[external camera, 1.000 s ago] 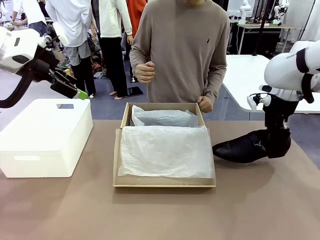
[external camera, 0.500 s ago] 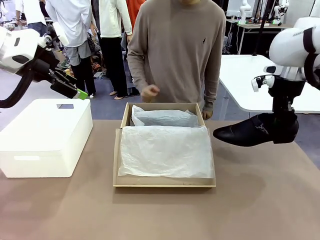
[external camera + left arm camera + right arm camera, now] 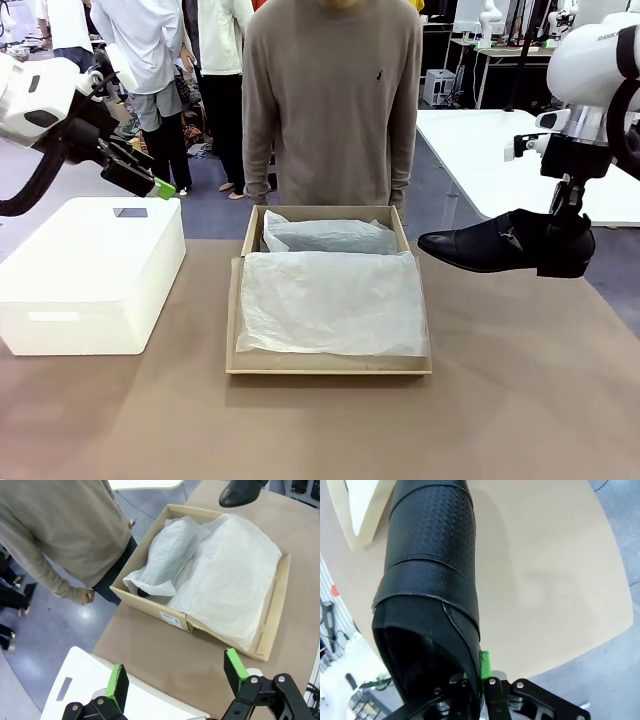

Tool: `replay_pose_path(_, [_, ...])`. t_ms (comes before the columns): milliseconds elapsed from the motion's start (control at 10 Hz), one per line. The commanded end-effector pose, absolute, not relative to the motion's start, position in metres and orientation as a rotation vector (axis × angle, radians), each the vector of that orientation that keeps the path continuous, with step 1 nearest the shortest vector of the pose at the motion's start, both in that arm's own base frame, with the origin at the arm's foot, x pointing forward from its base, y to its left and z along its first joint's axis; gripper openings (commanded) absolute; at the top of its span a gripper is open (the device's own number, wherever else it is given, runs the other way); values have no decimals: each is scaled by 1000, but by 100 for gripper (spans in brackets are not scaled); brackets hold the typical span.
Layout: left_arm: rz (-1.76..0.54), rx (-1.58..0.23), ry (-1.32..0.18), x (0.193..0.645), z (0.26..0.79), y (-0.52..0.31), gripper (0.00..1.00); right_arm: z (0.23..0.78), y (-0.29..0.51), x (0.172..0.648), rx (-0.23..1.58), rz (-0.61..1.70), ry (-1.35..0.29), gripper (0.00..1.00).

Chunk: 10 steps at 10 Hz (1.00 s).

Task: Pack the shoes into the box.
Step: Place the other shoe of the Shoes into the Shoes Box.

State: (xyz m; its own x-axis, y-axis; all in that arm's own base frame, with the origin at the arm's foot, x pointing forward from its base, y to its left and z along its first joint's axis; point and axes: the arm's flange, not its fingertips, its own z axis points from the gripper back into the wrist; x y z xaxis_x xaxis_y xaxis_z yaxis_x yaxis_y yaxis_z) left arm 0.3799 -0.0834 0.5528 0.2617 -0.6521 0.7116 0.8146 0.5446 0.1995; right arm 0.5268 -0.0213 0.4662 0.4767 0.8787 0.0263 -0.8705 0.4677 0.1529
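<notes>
A glossy black shoe (image 3: 490, 248) hangs level above the table, right of the box, with its pointed toe toward the box. My right gripper (image 3: 566, 238) is shut on its heel end; in the right wrist view the fingers (image 3: 485, 666) pinch the rim of the shoe (image 3: 430, 555). The tan box (image 3: 236, 330) lies open mid-table, lined with white tissue paper (image 3: 330, 300). In the left wrist view a dark bit (image 3: 143, 593) peeks from under the tissue in the box (image 3: 150, 609). My left gripper (image 3: 152, 183) hangs open above the white box, its pads (image 3: 119, 686) wide apart.
A white rectangular box (image 3: 90, 275) stands on the table's left part. A person (image 3: 330, 100) stands at the far edge behind the tan box, arms down, one hand (image 3: 87, 596) near the table edge. Bare table lies in front of and right of the box.
My right arm has lifted the shoe off the table, levelling it. The person has lowered both hands. The left arm has stayed still.
</notes>
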Motion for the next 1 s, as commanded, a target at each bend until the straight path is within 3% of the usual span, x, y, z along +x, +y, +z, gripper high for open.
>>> replay_pose_path(0, [-1003, -235, -851, 380, 553, -84, 100, 463, -23, 527, 157, 1070, 66, 0])
replay_pose_path(500, [-1003, -235, -851, 380, 553, -84, 100, 459, -22, 528, 160, 1072, 73, 0])
replay_pose_path(900, [-1003, -235, -851, 380, 553, -84, 100, 510, -4, 528, 143, 716, 5, 0])
